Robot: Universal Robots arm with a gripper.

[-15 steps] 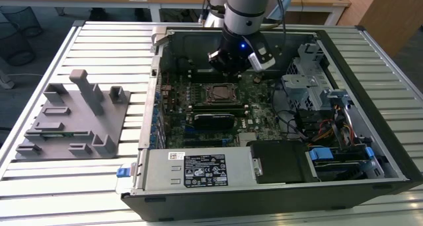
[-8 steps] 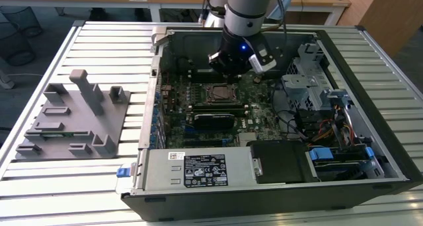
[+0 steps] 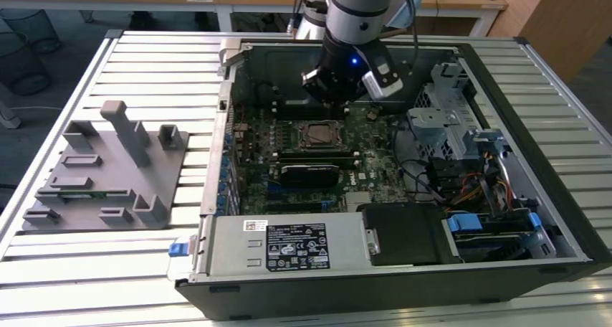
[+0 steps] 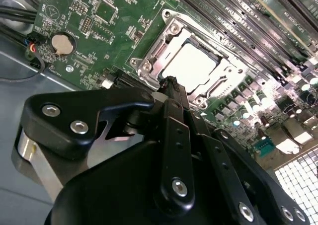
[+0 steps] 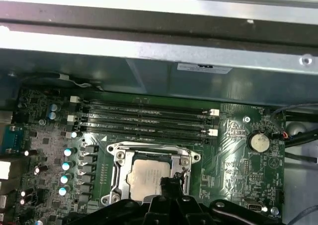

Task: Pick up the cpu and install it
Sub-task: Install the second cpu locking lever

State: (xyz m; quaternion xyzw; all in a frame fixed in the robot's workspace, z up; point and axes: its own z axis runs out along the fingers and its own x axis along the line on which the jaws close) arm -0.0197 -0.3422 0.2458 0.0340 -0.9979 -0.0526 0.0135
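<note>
One cpu (image 5: 147, 178) lies flat in the single metal-framed socket (image 5: 117, 158) on the motherboard (image 4: 94, 31), its silver top showing in both wrist views (image 4: 191, 66). One gripper (image 4: 171, 83) hangs over the socket's edge; its dark fingertips look drawn close together just at the cpu's rim, but they pinch nothing. Four long memory slots (image 5: 144, 118) run side by side near the socket, and one round coin battery (image 5: 259, 142) sits apart on the board. In the exterior view the arm (image 3: 356, 26) reaches down into one open computer case (image 3: 535, 219), hiding the board behind it, while one grey fixture block (image 3: 105, 176) rests on the slatted table (image 3: 143, 62) at the exterior view's left.
</note>
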